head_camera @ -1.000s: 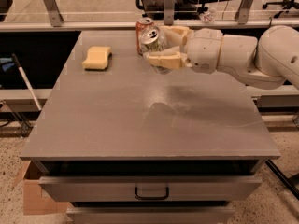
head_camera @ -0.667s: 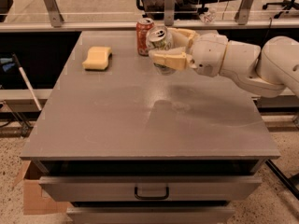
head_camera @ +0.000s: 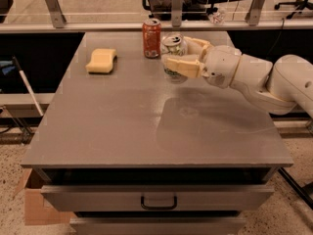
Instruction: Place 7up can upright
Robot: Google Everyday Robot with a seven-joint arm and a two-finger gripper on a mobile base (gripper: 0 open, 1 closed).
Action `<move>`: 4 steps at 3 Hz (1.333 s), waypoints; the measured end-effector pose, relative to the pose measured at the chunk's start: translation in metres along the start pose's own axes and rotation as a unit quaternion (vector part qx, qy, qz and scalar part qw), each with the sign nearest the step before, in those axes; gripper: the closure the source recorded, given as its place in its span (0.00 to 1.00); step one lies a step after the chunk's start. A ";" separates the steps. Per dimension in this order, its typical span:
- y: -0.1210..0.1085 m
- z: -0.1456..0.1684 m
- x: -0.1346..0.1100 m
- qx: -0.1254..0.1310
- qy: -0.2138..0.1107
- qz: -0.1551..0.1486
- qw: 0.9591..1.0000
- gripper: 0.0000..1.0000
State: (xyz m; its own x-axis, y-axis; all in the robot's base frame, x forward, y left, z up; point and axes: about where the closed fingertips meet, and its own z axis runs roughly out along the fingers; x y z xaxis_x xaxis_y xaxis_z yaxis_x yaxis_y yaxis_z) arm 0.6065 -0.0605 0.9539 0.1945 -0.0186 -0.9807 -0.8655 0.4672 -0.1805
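Observation:
The 7up can [head_camera: 173, 48] is a silver can with a green band, held upright between the fingers of my gripper [head_camera: 182, 57] above the far middle of the grey table [head_camera: 122, 126]. My arm reaches in from the right. The gripper is shut on the can, with one cream finger [head_camera: 182, 66] across its front and the other behind it. The can's base is clear of the tabletop. The orange-red soda can [head_camera: 151, 38] stands upright just to the left, behind it.
A yellow sponge [head_camera: 101, 60] lies at the table's far left. A drawer with a dark handle [head_camera: 159, 202] is below the front edge. A glass railing runs behind the table. A cardboard box [head_camera: 34, 204] sits on the floor at the left.
My gripper has moved right and slightly forward with the 7up can, away from the orange-red can, which now stands fully in view.

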 end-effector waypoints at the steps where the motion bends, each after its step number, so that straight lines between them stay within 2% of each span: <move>1: -0.004 -0.007 0.014 0.014 0.015 0.027 0.999 1.00; 2: -0.005 -0.011 0.023 0.020 0.023 0.036 0.999 1.00; 4: -0.004 -0.012 0.035 0.022 0.013 0.051 0.998 0.53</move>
State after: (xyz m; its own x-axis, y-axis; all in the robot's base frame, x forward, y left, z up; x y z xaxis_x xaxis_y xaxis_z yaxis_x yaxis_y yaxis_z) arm 0.6115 -0.0736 0.9192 0.0947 0.0082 -0.9955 -0.8586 0.5067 -0.0776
